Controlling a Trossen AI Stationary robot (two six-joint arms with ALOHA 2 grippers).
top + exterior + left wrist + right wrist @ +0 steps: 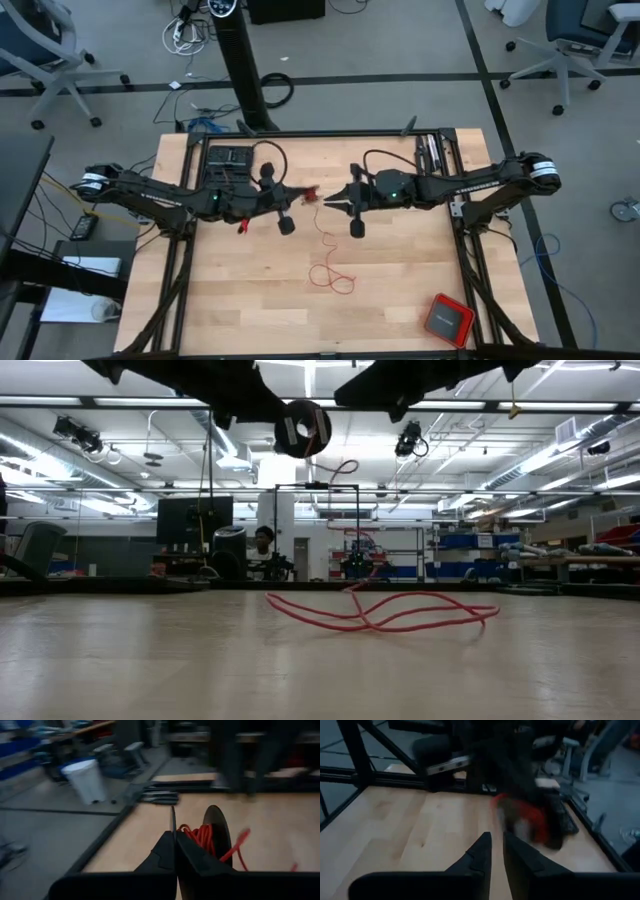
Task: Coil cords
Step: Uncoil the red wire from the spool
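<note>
The left end effector (303, 190) is closed on the rim of the red cord's spool; the right end effector (327, 201), just beside, looks slightly parted. Loose loops below on the desk (400, 280) could tangle if pulled.

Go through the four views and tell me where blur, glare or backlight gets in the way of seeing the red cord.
High view: even light, sharp; the red cord reads as thin loose loops. Low view: ceiling lights behind turn the arms into dark shapes; the cord stays clear. Left wrist view: background smeared, but the left gripper and the red coils beside it are sharp. Right wrist view: heavily blurred, the cord only a red smudge beyond the right gripper.
</note>
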